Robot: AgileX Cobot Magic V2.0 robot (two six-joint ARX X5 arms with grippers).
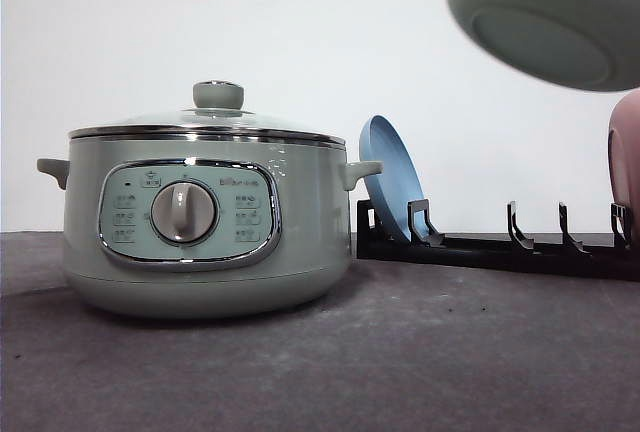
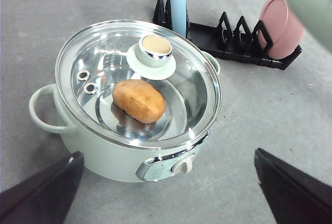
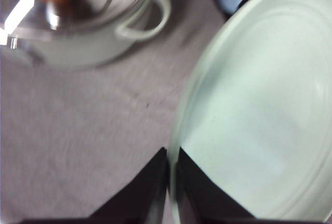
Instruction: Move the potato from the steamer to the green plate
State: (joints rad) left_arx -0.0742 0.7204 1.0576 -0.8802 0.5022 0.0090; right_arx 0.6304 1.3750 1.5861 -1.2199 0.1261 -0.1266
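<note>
Clamped on the rim of a blurred, pale mint-green round plate (image 3: 259, 110), right gripper's black fingers (image 3: 155, 193), plate aloft at two o'clock above a lidded sage-green steamer (image 1: 200, 222) holding an orange-brown potato (image 2: 138, 100); left gripper (image 2: 171, 193) spread wide.

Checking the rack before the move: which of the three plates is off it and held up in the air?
The green plate, clamped at its rim by the right gripper. The blue plate stands in the black rack; the pink dish sits at its far end.
</note>
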